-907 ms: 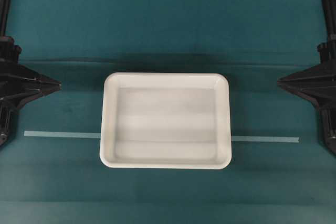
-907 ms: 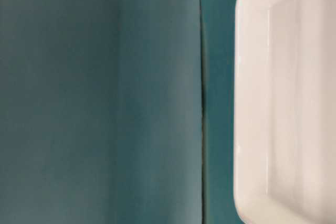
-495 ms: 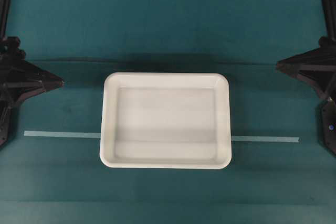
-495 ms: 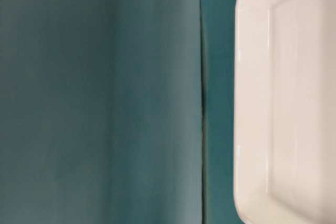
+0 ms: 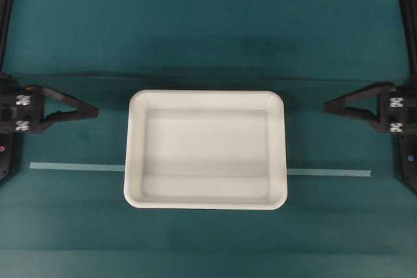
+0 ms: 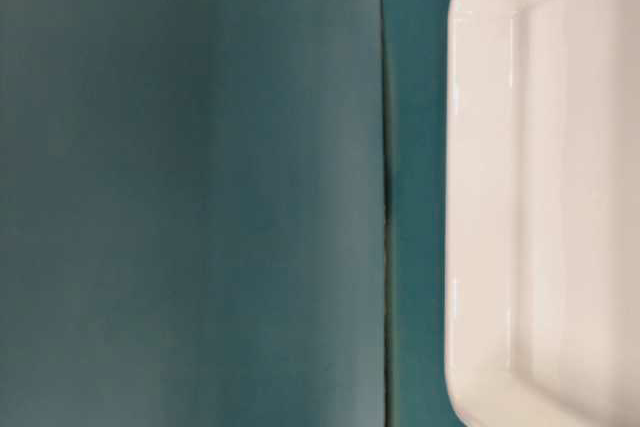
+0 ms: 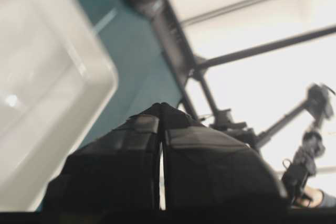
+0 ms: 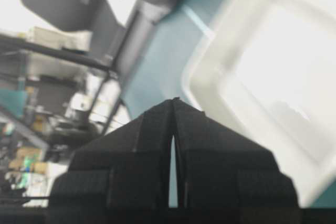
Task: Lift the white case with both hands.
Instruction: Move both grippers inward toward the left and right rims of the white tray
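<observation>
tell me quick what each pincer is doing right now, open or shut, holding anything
Left pincer: shut, holding nothing, apart from the white case.
Right pincer: shut, holding nothing, also apart from the case.

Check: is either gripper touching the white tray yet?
Apart. The overhead view shows green cloth between the left gripper, the right gripper and the tray.

Overhead view looks straight down on the whole white case; the table-level view sits close at one rim; both wrist views look along closed fingertips toward that case
</observation>
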### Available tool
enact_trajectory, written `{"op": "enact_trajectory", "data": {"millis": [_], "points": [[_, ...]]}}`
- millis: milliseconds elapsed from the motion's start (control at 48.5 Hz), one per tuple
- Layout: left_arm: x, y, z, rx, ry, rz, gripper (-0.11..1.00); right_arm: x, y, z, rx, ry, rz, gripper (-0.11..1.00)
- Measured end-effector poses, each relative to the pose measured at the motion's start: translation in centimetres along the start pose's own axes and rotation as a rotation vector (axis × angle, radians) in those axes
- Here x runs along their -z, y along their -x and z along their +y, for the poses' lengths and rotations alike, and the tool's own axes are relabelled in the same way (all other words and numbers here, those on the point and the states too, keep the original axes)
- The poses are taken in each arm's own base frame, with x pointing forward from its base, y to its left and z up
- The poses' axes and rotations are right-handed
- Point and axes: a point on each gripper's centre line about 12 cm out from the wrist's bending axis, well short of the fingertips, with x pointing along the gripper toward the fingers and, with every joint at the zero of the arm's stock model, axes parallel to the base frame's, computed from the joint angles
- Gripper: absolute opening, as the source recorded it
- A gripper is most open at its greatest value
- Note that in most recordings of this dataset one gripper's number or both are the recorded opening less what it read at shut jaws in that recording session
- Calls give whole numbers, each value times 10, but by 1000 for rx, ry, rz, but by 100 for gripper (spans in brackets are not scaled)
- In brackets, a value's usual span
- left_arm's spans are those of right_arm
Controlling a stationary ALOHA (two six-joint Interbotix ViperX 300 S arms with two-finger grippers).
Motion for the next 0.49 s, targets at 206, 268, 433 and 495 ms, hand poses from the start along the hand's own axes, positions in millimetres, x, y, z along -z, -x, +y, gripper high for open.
{"op": "enact_trajectory", "data": {"millis": [206,268,433,495], "points": [[7,-16,26,-119,61,28,-3,17,-13,-37,156,-163,63,0],[7,-19,33,-147,75,28,-3,23,-17,-52,218,-222,76,0],[9,-27,47,-210,81,39,-3,32,-27,-74,320,-288,90,0],[11,-30,52,-230,83,46,-2,32,-30,-77,326,-287,78,0]]}}
